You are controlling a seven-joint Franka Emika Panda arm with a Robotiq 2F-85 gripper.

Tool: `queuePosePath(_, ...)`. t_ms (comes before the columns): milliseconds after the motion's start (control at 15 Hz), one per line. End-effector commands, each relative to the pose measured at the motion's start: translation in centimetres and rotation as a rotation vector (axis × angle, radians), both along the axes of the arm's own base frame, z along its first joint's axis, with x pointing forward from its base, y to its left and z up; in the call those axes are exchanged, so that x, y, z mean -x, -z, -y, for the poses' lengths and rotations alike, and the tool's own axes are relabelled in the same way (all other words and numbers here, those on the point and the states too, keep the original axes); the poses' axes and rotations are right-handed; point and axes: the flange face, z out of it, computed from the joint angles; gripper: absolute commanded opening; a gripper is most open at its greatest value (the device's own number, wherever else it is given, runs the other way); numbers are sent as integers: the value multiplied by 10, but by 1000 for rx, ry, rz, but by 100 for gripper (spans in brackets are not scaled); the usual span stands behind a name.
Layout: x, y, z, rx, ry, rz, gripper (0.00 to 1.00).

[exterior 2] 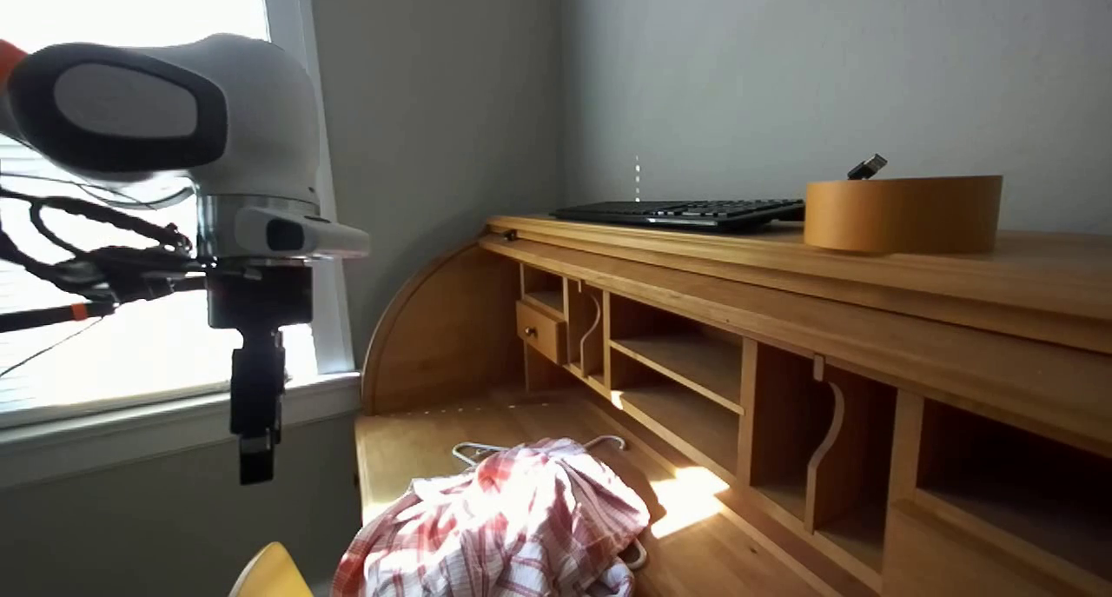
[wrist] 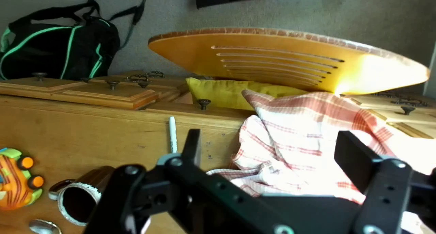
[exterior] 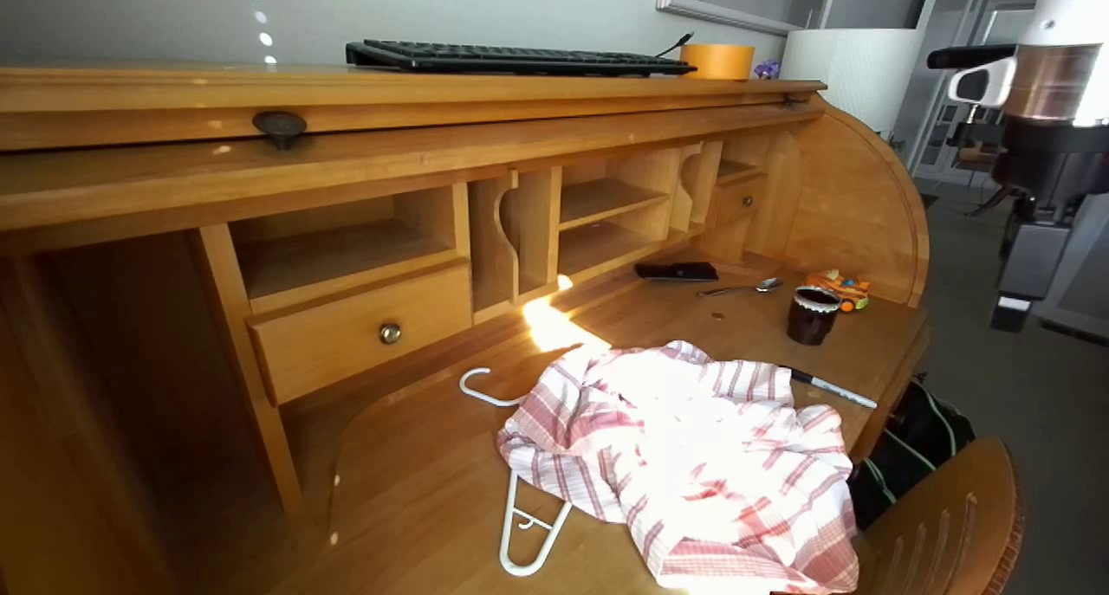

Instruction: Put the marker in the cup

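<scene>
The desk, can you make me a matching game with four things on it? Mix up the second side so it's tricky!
Things
1. marker
2. keyboard
3. cup
4. hanger

Looks and places
A. dark brown and round, with a pale rim
B. white, with its hook poking out from the striped cloth
C. long and thin, pale with a black end
D. black, up on the high top of the desk

Right pairs: 1-C, 2-D, 3-A, 4-B

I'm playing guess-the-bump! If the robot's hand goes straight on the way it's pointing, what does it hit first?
Probably the chair: in both exterior views it shows below the hand. Depth is unclear, though, and the wrist view shows cloth near that line, so cloth might come first.
</scene>
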Motion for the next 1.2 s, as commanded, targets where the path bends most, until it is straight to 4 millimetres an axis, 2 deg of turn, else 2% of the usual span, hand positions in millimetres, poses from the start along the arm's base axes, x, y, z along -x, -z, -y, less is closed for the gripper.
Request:
queuePosePath(0,-18,43,48,-116,4,95,100)
queuePosePath(267,-34,83,91,-112,-69,234,100)
queuePosePath(400,-39,102,105,-86,-117,299,100)
queuePosePath(667,-44,151,125,-75,-84,316,100)
queuePosePath(733,-41,124,115,-84,-91,326,100)
queuePosePath(800,-40,133,117,-83,-90,313,100)
queuePosePath(867,-41,135,116,-83,-91,310,100)
queuePosePath(1133,-44,126,115,-79,-96,330,100)
